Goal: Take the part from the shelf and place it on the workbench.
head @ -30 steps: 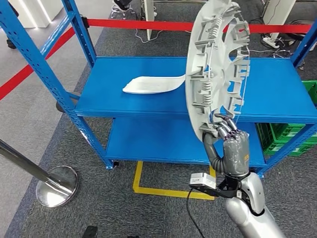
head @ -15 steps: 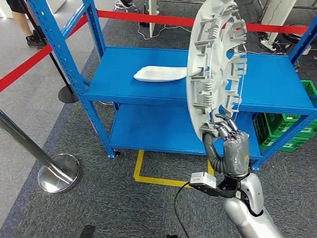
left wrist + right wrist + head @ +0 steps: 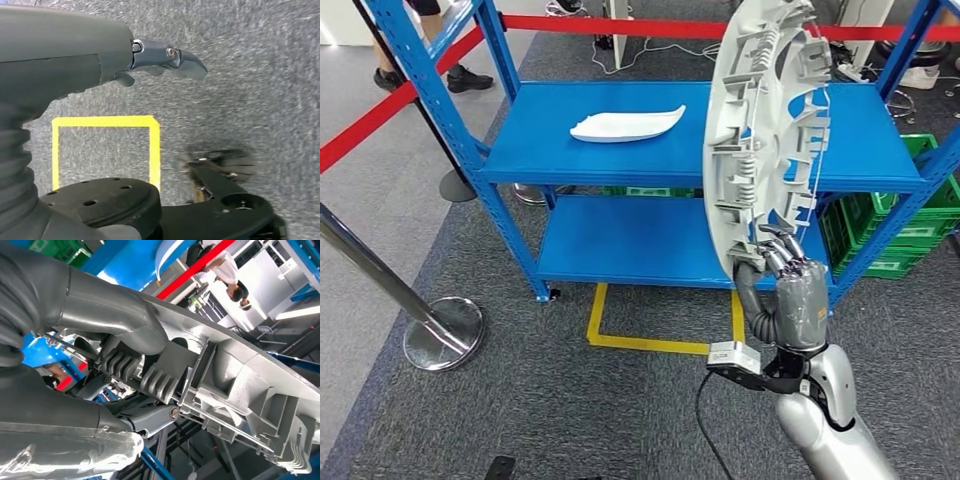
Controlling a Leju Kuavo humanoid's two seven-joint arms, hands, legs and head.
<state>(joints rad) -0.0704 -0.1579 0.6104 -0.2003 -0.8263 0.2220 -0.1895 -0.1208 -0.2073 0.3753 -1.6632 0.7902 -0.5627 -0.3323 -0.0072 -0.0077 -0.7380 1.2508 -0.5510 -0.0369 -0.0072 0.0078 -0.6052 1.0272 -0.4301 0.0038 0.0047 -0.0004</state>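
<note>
A large round silver-grey wheel cover [image 3: 765, 130] stands on edge in the air, its ribbed inner side toward me. My right hand [image 3: 792, 290] grips its lower rim, fingers hooked over the edge; the right wrist view shows the thumb and fingers [image 3: 113, 335] clamped on the cover's ribbed rim [image 3: 234, 385]. The blue shelf [image 3: 546, 130] stands behind it, with a flat white part [image 3: 626, 125] lying on its upper level. My left hand [image 3: 166, 55] hangs over the grey carpet, fingers straight, holding nothing.
A steel stanchion with a round base [image 3: 444, 335] stands at the left. Red barrier tape [image 3: 622, 25] runs behind the shelf. Green crates [image 3: 901, 225] sit at the right under the shelf. Yellow floor tape [image 3: 660, 345] marks the carpet before the shelf. A person's feet [image 3: 463, 78] show at far left.
The whole scene has shifted: the camera has pulled back and turned, so the shelf looks farther off and the white part sits clear left of the cover. My right hand still holds the cover.
</note>
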